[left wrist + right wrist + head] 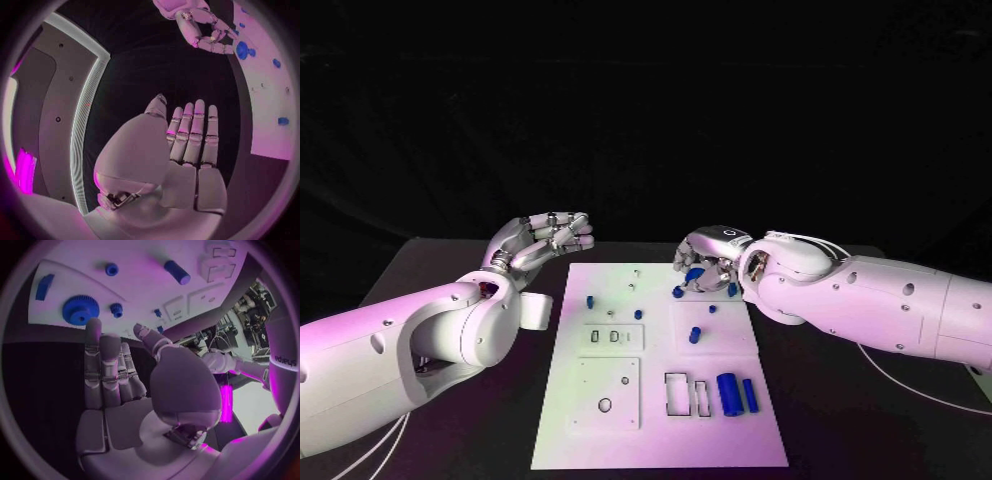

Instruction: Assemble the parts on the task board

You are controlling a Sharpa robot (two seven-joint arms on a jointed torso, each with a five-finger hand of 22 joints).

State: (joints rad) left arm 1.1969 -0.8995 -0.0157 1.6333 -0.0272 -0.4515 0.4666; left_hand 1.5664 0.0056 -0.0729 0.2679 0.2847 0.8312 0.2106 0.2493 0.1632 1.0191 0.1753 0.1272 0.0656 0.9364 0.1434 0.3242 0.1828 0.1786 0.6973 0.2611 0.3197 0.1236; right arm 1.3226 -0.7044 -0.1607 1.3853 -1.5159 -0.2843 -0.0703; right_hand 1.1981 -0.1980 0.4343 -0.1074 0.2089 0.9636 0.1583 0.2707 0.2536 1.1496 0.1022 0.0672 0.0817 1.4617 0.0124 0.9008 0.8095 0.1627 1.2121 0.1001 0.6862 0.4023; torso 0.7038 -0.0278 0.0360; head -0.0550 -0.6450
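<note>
The white task board (661, 440) lies in the middle of the black table. My right hand (708, 262) hovers over its far right corner, fingers stretched out and holding nothing. A blue gear (80, 309) lies on the board just beyond its fingertips (94, 327), with a smaller blue gear (116, 309) beside it. My left hand (545, 240) is raised off the board's far left corner; its fingers (194, 130) are straight, side by side, and empty. Two blue cylinders (730, 393) lie near the board's front right. Small blue pegs (590, 300) stand further back.
The board has rectangular recesses (678, 393) beside the cylinders and a pair of slots (615, 337) near its middle. A flat blue piece (44, 286) lies at the board's edge. Bare black table (473, 260) borders the board on both sides.
</note>
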